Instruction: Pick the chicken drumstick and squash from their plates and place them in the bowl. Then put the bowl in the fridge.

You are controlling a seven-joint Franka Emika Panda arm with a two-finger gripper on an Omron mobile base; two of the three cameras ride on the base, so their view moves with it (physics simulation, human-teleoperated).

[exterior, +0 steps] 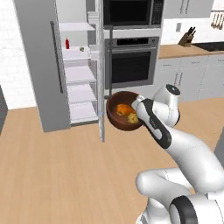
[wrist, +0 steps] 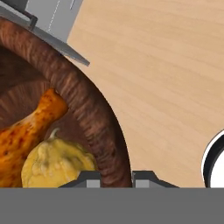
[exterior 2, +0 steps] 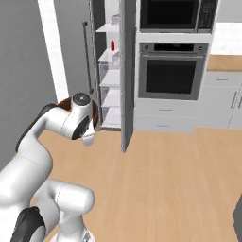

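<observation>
My gripper (exterior: 138,114) is shut on the near rim of the dark reddish-brown bowl (exterior: 115,122) and holds it in the air, tilted, in front of the open fridge (exterior: 38,70). The orange-brown chicken drumstick (exterior: 124,109) and the lumpy yellow squash (exterior: 132,117) lie side by side inside the bowl. In the hand view the bowl's rim (wrist: 89,116) passes between the fingertips of the gripper (wrist: 116,178), with the drumstick (wrist: 30,129) and the squash (wrist: 57,162) to its left. From the right base, my arm hides most of the bowl (exterior 2: 96,112). The plates are out of view.
The fridge's white shelves (exterior: 79,75) stand exposed, with a red bottle (exterior: 67,43) on an upper one. A second grey door edge (exterior: 101,96) juts out just left of the bowl. The black wall oven (exterior: 131,65) is to the right. Below is wooden floor (exterior: 57,175).
</observation>
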